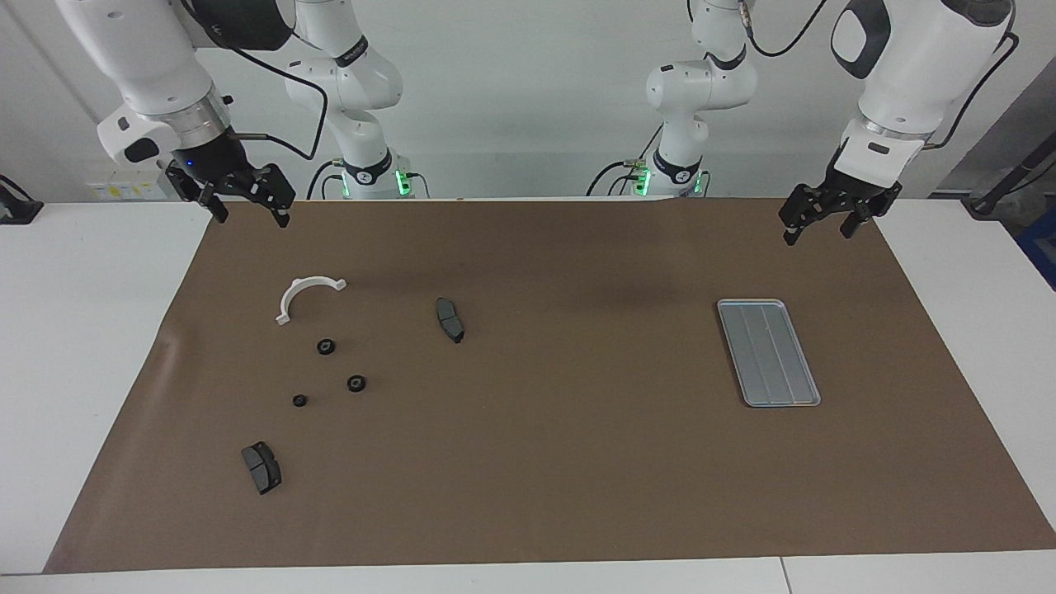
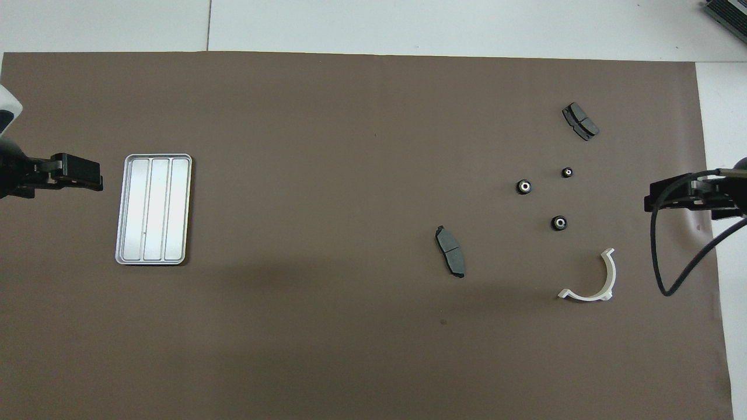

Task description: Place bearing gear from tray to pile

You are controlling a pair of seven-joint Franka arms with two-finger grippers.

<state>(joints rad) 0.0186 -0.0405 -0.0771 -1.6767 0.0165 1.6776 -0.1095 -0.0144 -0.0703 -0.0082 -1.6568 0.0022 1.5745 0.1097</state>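
We judge the job to be at its close: the tray (image 1: pixel 769 352) lies bare toward the left arm's end of the counter (image 1: pixel 82 330), nothing resting in its grooves, while three small bearing gears sit among the pile toward the right arm's end. One gear (image 1: pixel 326 346) lies just beside the white half-ring bracket (image 1: pixel 307 295), a second (image 1: pixel 356 383) a little farther from the robots, and the smallest (image 1: pixel 299 401) farther again.

Both arms hang raised and carry nothing. The right hand (image 1: pixel 246 208) hovers over the side edge of the brown mat (image 1: pixel 544 478), about midway along it, its fingers spread wide and empty; the left hand (image 1: pixel 818 223) hovers over the mat's edge near the tray, likewise spread and empty.

If any move is left, we reckon it is only a retreat to rest (no gear in the tray calls for a fetch).

The tray is thin silver-grey metal, rectangular with rounded corners, a low raised rim and lengthwise grooves, likely slick. The gears are squat black rings with pale bright centres, apt to roll if nudged. Two brake pads, one (image 1: pixel 450 319) toward the mat's middle and one (image 1: pixel 261 467) farthest from the robots, are flat, dark grey and matte, slightly curved. The bracket is smooth white plastic, a half-hoop with small end tabs.
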